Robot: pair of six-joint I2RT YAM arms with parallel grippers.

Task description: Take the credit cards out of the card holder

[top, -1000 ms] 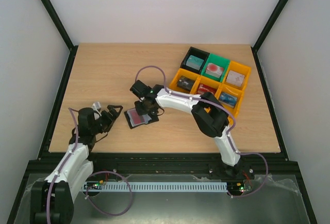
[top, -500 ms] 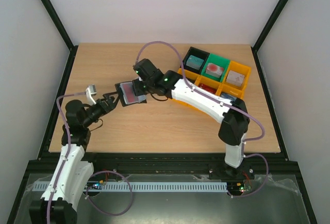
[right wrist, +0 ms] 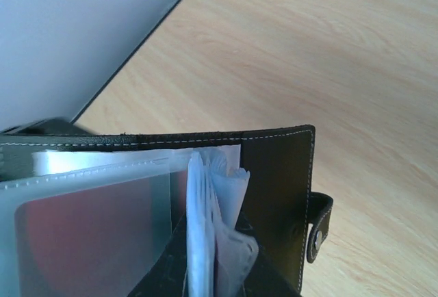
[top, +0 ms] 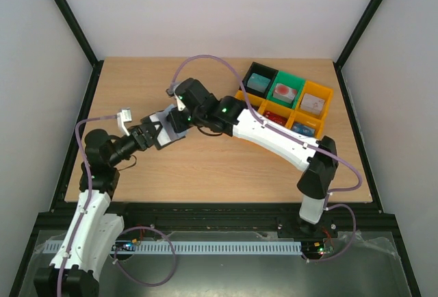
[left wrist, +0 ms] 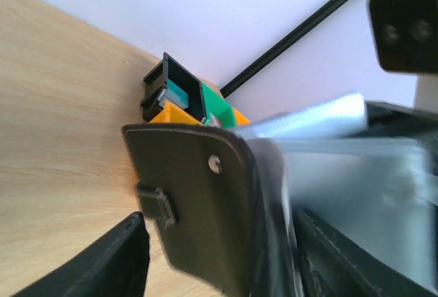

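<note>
Top external view: we see the right fingers (top: 179, 119) clamped on the open black folding card holder (top: 168, 131), that arm stretched leftward to hold it clear of the wooden bench (top: 137, 85), presumably for the other arm's access. The left fingers (left wrist: 96, 263), spread wide, straddle its cover; the thin red plastic credit card (right wrist: 82, 242) sits in a clear sleeve.

Plenty of bare wood is left along the near half of the table (top: 226, 174). The far right corner is taken up by the bins (top: 329, 109). The middle is crossed by the right arm (top: 274, 136), and left of centre is blocked by the card holder (top: 166, 128), pinched off the wood by the right gripper (top: 179, 115), with the left gripper (top: 147, 134) right up against it.
</note>
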